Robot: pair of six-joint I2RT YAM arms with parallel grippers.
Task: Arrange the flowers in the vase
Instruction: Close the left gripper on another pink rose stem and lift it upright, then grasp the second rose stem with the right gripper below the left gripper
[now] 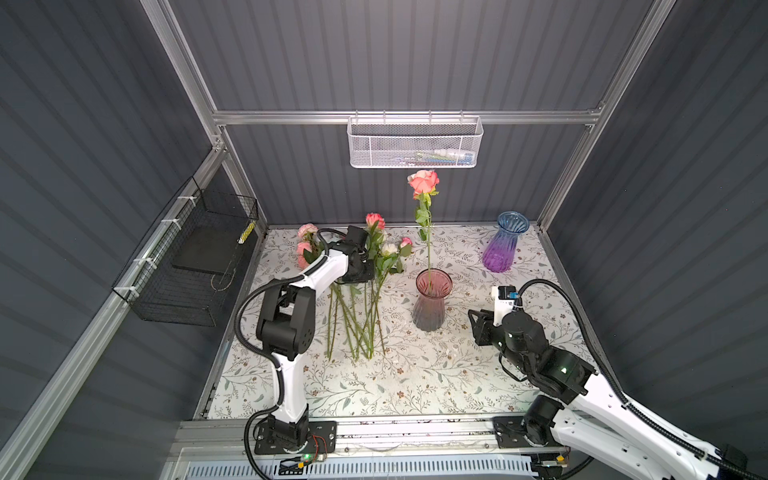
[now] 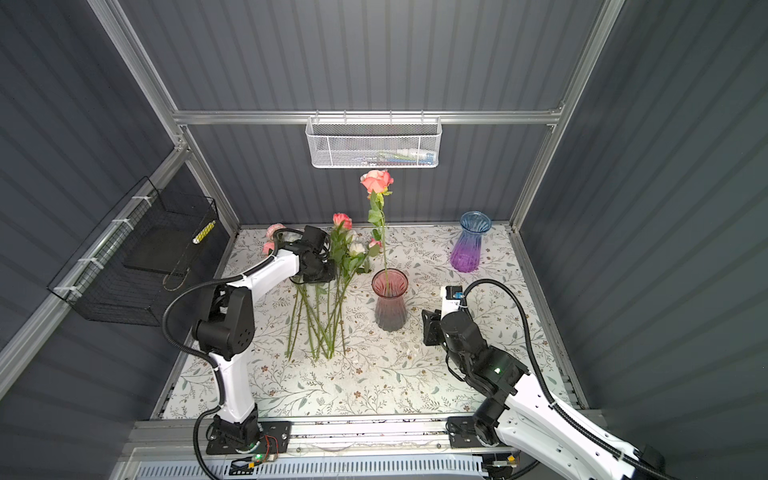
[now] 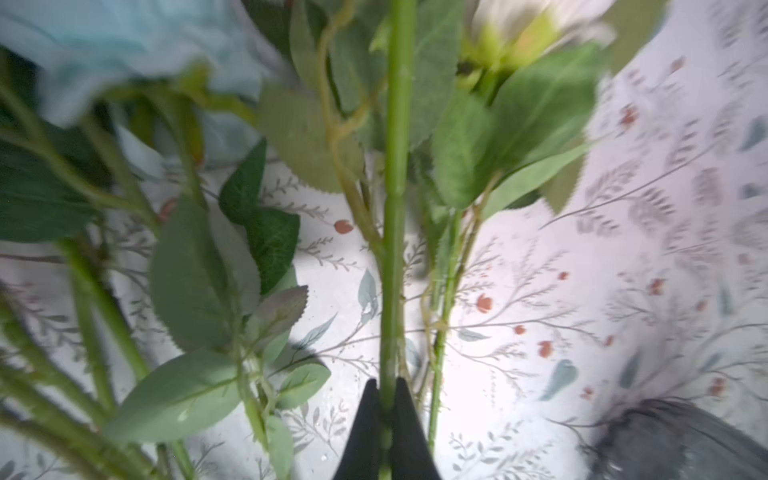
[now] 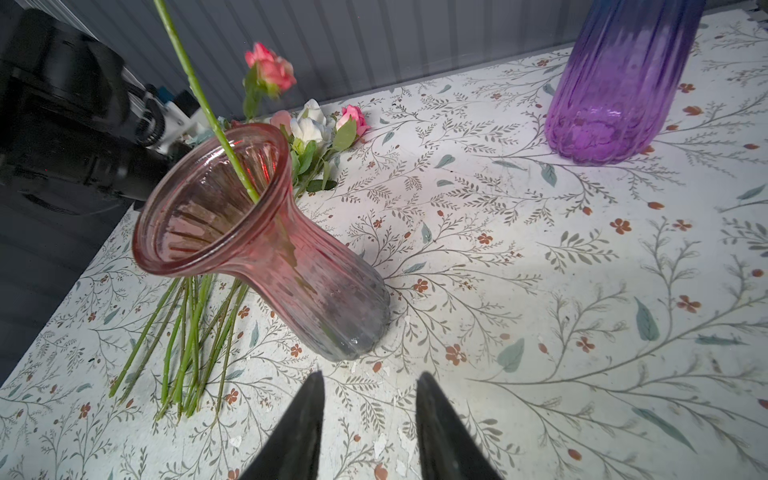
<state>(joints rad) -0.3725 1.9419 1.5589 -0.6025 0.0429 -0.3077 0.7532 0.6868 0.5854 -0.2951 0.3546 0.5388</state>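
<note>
A pink glass vase (image 1: 432,303) (image 2: 390,300) (image 4: 266,241) stands mid-table, and one coral rose (image 1: 423,182) stands upright in it. Several more flowers (image 1: 365,307) (image 2: 328,316) lie in a pile to its left, with pink, white and pale blue blooms. My left gripper (image 3: 386,384) is down in that pile, shut on a single green stem (image 3: 397,166). In both top views its fingertips are hidden under the wrist (image 1: 358,266). My right gripper (image 4: 370,380) (image 1: 478,326) hovers just right of the vase, open and holding nothing.
A blue-to-purple glass vase (image 1: 503,245) (image 4: 615,83) stands at the back right. A white mesh basket (image 1: 415,143) hangs on the back wall, a black wire basket (image 1: 191,266) on the left wall. The table carries a floral-print cover (image 1: 415,382).
</note>
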